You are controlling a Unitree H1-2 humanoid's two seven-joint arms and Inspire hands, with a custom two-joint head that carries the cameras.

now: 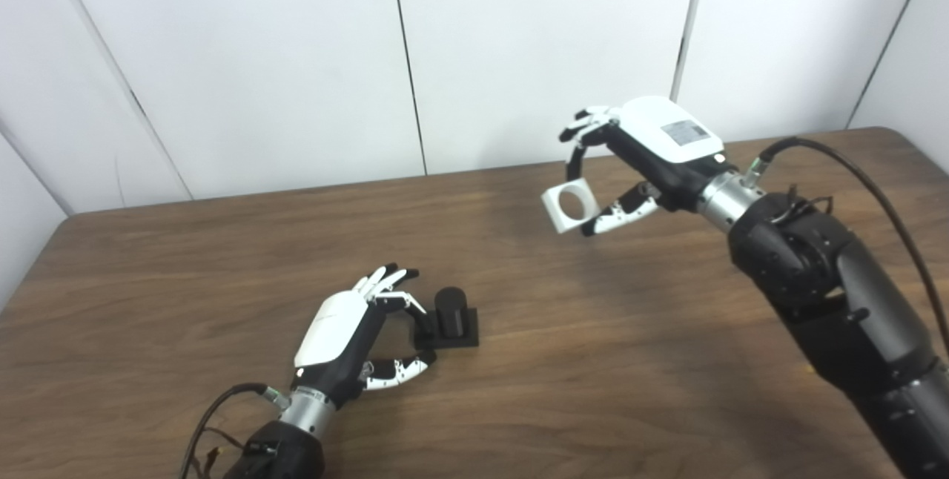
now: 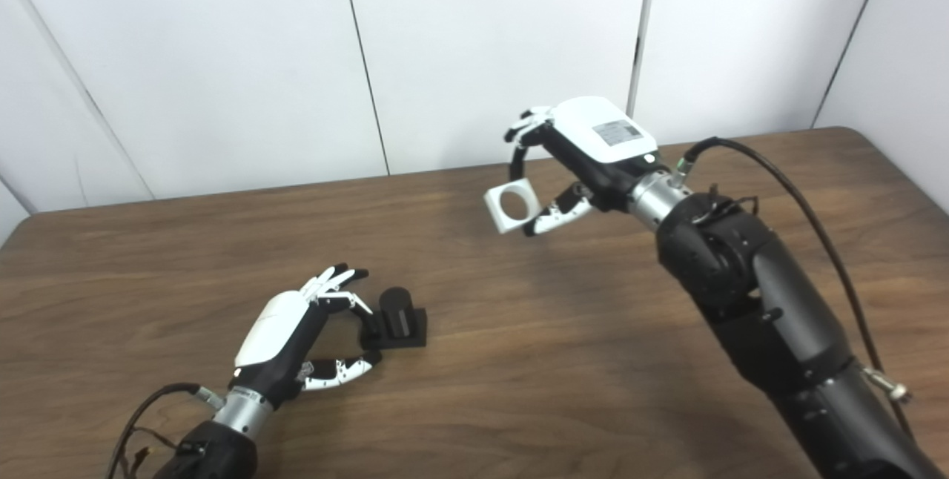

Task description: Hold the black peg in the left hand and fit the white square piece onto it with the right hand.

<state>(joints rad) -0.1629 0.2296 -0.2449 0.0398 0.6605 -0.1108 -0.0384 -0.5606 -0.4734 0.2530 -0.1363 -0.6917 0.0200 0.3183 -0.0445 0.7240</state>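
Right hand (image 1: 645, 160) pinches the white square piece (image 1: 569, 205) above the table (image 1: 222, 264). Left hand (image 1: 356, 331), fingers spread, sits just beside the black peg (image 1: 451, 316) standing on the table.

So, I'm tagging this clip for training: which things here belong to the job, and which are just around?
Part of the job:
- black peg, standing on the table by the left hand, not yet clearly gripped
- white square piece, held up in the right hand

Just around:
- wooden table
- white wall panels
- cable on the right arm
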